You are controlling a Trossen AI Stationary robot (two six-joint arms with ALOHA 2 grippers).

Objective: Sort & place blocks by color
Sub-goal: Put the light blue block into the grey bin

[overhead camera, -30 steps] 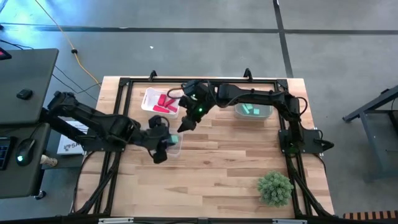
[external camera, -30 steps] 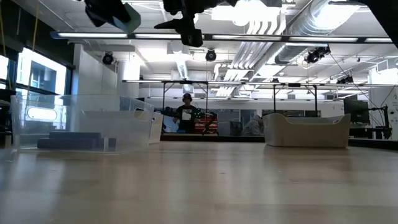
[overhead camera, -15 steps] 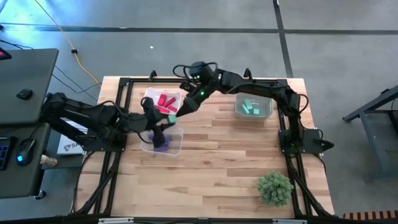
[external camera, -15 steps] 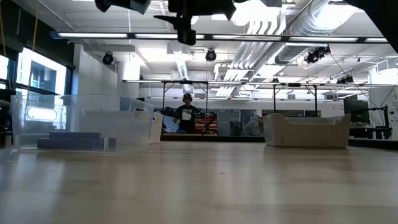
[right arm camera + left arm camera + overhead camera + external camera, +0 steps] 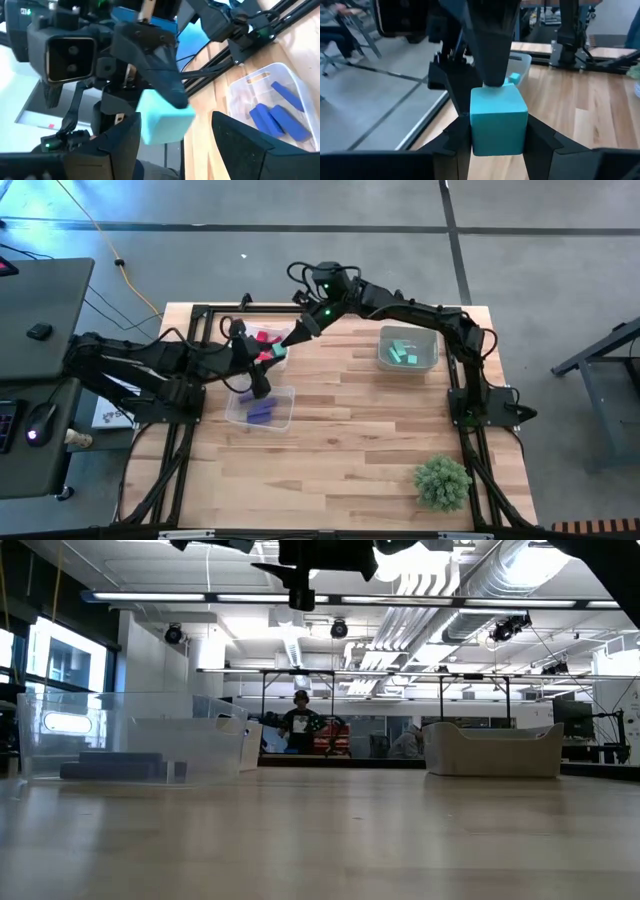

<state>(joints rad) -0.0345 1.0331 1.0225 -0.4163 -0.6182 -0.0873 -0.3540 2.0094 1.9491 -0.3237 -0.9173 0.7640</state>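
Teal cube (image 5: 278,352) sits clenched in my left pincer (image 5: 268,355), raised beside the bin of red blocks (image 5: 263,340) in the high view, with purple blocks (image 5: 261,412) binned below. My left wrist view shows the cube (image 5: 498,119) squeezed between both fingers (image 5: 540,142). My right wrist view shows the right pincer (image 5: 175,127) spread, released, facing it.

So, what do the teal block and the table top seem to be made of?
The teal block, clamped in the left gripper, looks like matte, opaque plastic or painted wood: flat even colour, soft edges, no grain. The table top appears to be wood, a butcher-block kind, with pale glued strips and a light satin finish.
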